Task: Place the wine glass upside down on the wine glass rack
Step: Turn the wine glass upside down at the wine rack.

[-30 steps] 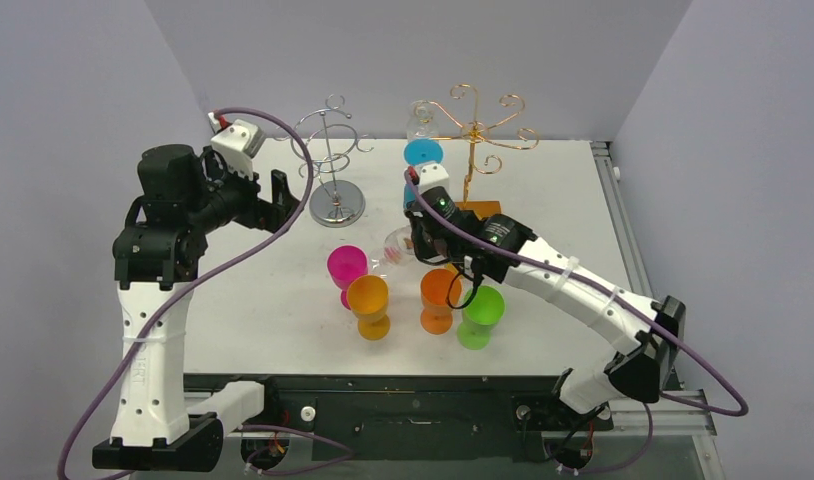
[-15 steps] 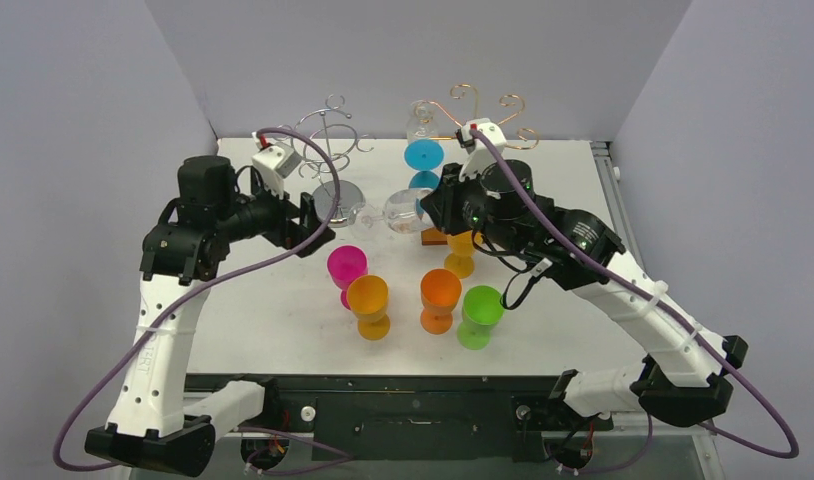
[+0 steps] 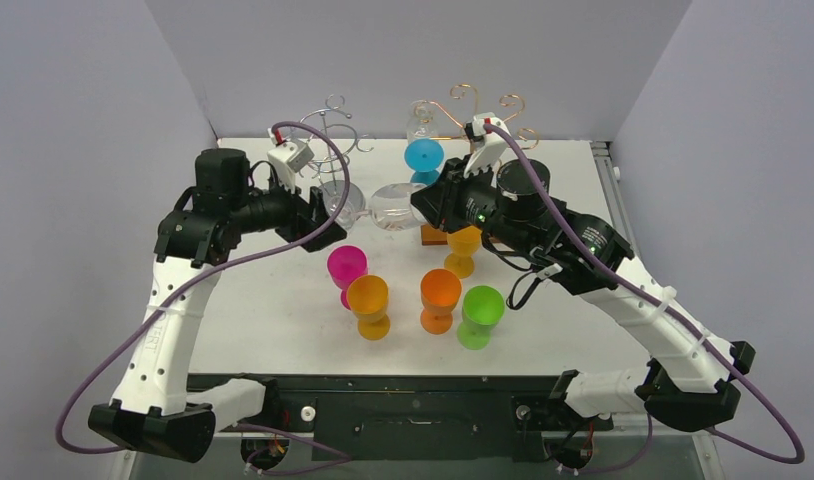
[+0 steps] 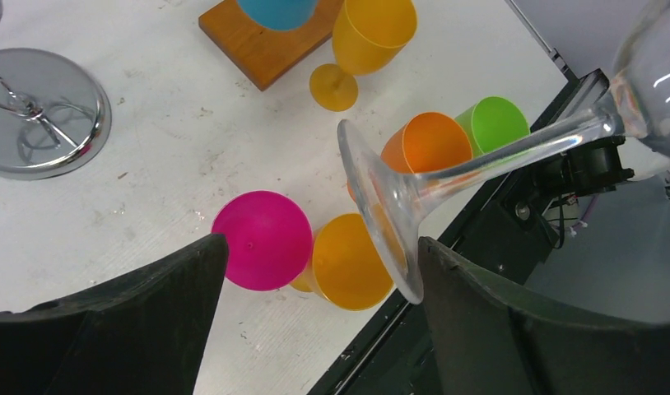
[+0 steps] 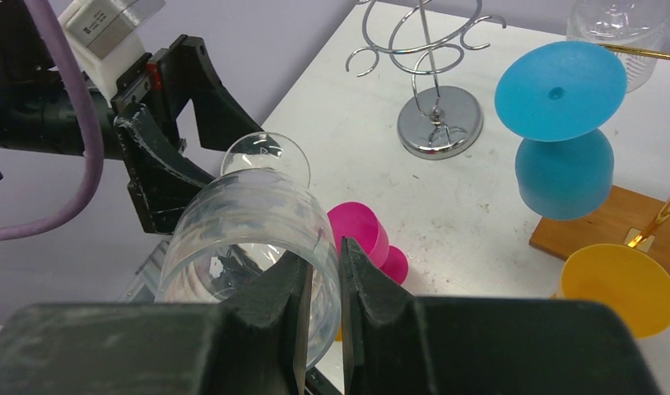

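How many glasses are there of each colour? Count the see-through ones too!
Pink glass: 1
Amber glass: 2
Orange glass: 1
Green glass: 1
Blue glass: 1
Clear glass: 2
Total: 8

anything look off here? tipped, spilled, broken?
Only the clear wine glass: it lies sideways in mid-air, the right claw pinching its bowl rim, its foot between the fingers of the open left claw. Looks like a handover, not a fault. The coloured glasses below stand upright; nothing spilled or broken that I can see.
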